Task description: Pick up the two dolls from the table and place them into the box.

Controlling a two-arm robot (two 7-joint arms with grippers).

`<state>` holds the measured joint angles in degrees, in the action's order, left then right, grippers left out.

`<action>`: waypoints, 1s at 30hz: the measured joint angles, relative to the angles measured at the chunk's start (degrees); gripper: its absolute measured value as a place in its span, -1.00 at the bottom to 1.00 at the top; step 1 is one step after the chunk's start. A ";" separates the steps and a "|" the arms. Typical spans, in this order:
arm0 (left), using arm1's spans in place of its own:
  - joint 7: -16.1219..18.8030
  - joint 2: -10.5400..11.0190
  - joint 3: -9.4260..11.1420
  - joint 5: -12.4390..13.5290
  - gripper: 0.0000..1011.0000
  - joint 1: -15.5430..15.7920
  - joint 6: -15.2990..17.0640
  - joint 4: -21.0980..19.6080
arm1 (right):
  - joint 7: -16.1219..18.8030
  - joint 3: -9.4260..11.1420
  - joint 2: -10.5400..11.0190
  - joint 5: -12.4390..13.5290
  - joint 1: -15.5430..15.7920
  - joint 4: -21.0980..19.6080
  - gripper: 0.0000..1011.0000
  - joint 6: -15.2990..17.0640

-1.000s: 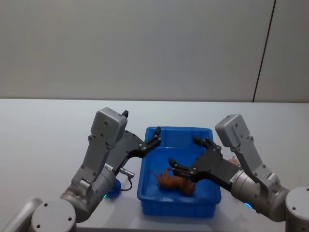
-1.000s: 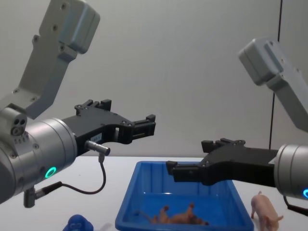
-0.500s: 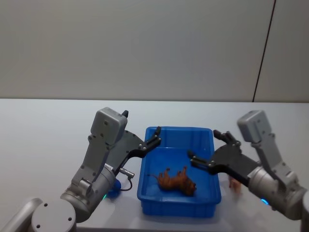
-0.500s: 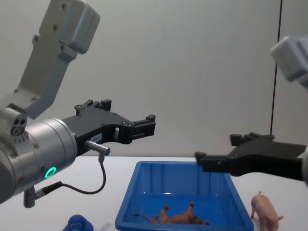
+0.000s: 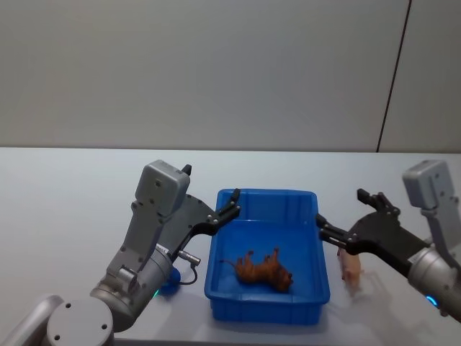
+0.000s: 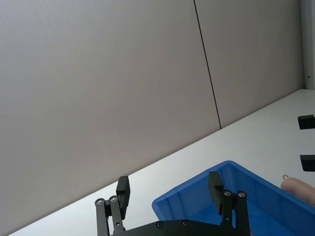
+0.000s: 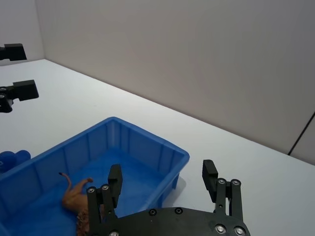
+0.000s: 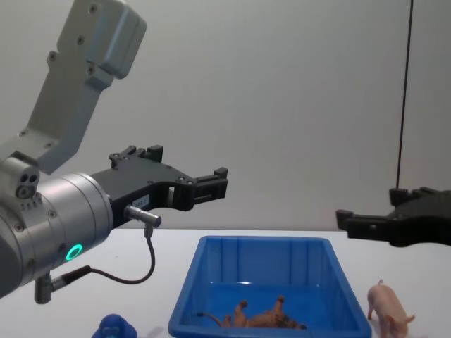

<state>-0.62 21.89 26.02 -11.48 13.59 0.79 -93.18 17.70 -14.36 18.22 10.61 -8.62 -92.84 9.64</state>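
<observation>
**Both grippers open and empty; one toy in the box, two on the table**

The box [image 5: 265,308], a blue tub, sits on the table [image 5: 65,194] near the middle of its front edge. Inside it, the brown animal [image 5: 261,269] lies tipped over on the floor, toward the near wall. In the chest view its legs point upward. The pink pig [image 5: 351,268] stands on its legs on the table just beside the box's right wall, close to the box's near right corner. In the chest view a narrow gap separates it from the box. The blue figure [image 5: 170,278] rests on the table beside the box's left wall, toward the near left corner. In the head view the left arm covers most of it.

The left gripper [image 5: 232,203] hovers above the box's left rim, toward the far left corner. Its two fingers are spread wide, with nothing between them. The right gripper [image 5: 340,209] hangs over the table outside the box's right rim, above the pink pig and well clear of it. Its fingers are likewise spread wide and hold nothing. In the right wrist view the fingers [image 7: 114,183] frame a corner of the box, with the brown animal visible on the floor beyond.
</observation>
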 joint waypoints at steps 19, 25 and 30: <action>0.00 0.00 0.00 0.00 0.98 0.00 0.00 0.00 | -2.10 1.74 2.79 2.00 2.57 -0.73 0.98 5.01; 0.00 0.00 0.00 0.00 0.98 0.00 0.00 0.00 | -2.22 1.72 2.90 1.81 2.71 0.61 0.98 6.92; 0.00 0.00 0.00 0.00 0.98 0.00 0.00 0.00 | -1.93 1.33 2.75 1.32 2.74 1.83 0.98 8.35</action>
<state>-0.62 21.90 26.02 -11.48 13.59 0.79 -93.17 15.77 -13.03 20.98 11.93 -5.87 -91.00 17.99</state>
